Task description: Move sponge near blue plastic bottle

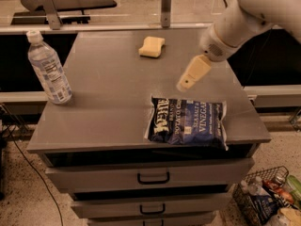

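Pale yellow foam: we count one sponge [152,46], lying toward the far edge of the grey cabinet top [108,93], well apart from the one clear, blue-labelled plastic bottle [48,68] standing upright at its left side. One cream gripper [185,84] hovers just above and behind the one dark blue chip bag [188,123]. We cannot tell how far open it is.
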You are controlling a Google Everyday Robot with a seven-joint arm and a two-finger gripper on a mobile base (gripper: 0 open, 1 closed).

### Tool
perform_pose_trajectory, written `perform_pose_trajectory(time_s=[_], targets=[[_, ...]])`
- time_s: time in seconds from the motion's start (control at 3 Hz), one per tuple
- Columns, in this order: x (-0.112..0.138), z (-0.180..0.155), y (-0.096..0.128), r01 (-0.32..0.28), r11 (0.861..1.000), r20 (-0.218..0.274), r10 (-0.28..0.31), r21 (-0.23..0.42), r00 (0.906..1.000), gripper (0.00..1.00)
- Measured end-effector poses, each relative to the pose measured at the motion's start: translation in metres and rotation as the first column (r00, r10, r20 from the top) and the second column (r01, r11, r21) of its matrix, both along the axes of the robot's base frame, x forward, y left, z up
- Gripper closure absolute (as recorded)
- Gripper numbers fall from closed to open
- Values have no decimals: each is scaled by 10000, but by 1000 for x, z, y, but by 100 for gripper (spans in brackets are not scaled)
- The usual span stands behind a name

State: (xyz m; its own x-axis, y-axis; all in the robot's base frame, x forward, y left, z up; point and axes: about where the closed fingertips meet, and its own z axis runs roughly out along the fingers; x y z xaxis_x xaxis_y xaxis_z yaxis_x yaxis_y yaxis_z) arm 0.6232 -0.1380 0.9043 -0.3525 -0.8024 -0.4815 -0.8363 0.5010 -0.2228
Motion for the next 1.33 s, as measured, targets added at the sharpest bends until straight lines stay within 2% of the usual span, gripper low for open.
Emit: perform_pose_trajectory(time_s=[0.33,0.67,1.0,1.33], targets=[[60,-1,26,814,9923,326,-848,934,9959,0],[112,-2,47,1407,9744,644,-1540,1755,9860,0],[159,-14,63,2085,9461,1079,-2408,2477,9646,0],[196,-28,70,2459,9078,1083,-2974,3398,9486,0]])
